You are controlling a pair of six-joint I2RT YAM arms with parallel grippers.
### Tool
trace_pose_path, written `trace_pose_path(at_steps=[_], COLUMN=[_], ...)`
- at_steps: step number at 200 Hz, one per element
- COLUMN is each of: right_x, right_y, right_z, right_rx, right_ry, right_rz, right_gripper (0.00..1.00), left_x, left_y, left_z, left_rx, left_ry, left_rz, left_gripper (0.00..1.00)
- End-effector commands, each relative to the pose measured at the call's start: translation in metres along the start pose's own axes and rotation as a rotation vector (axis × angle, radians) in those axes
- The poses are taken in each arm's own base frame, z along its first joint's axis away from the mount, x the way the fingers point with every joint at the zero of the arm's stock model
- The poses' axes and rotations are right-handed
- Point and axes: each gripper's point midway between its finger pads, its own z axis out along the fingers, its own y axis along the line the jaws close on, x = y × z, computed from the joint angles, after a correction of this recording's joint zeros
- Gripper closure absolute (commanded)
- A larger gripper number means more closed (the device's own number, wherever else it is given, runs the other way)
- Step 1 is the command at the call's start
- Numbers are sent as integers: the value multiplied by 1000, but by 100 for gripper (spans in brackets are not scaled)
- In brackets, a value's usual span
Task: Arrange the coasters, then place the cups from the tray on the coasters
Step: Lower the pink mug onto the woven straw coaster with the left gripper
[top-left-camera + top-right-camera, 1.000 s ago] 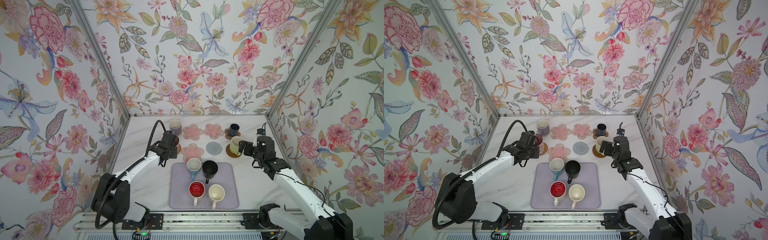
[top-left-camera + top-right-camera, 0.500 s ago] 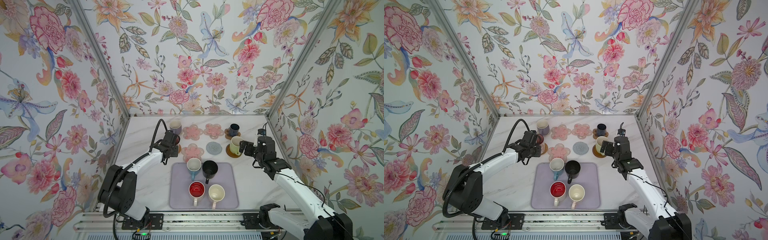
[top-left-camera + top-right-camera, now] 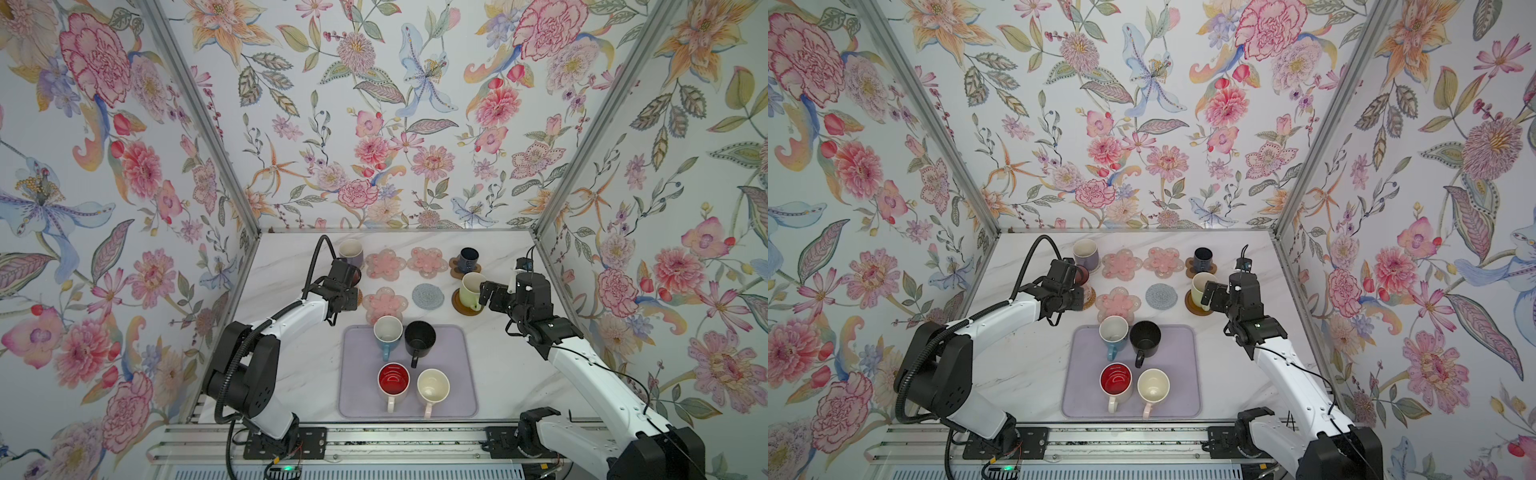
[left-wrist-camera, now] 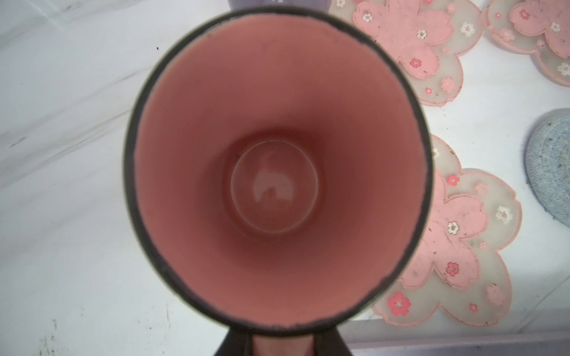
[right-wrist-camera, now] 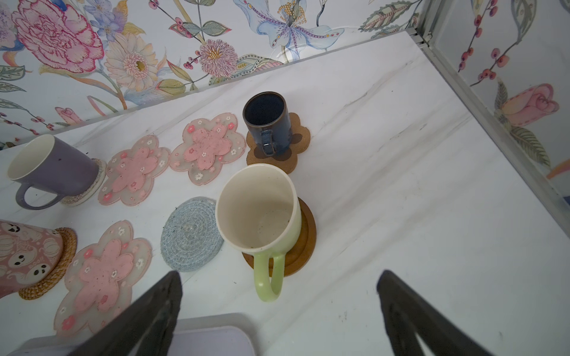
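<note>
Pink mug (image 4: 274,185) clamped in left gripper (image 4: 282,343), held on rattan coaster (image 5: 66,248) beneath; release judged due next. Right gripper (image 5: 279,276) spread, empty.

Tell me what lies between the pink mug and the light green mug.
A pink flower coaster next to the pink mug, then the grey knitted coaster beside the light green mug, both bare, in the right wrist view.

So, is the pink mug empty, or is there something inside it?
Empty. The left wrist view looks straight down into the pink mug: its bare, glossy bottom shows, with nothing lying in it.
</note>
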Motion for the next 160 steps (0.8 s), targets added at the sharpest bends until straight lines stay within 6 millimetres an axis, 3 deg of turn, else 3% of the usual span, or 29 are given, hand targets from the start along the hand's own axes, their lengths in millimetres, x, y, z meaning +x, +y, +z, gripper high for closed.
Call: trace_pose_path(at_steps=[1,107,160], right_x=[3,5,4], right_y=[-2,-3,-3], right_z=[0,1,0], right_rx=[3,6,5], right_ry=[13,18,14], right_rz=[-16,-13,-13], right_gripper=[1,1,1], left_x=[-36,-19,-15], left_y=[-2,-1,-1], left_z=[-5,-1,-1], left_rx=[11,11,17], left_ry=[-106,-53,-41], left_rz=[-19,-26,-40], left_gripper=[100,100,78])
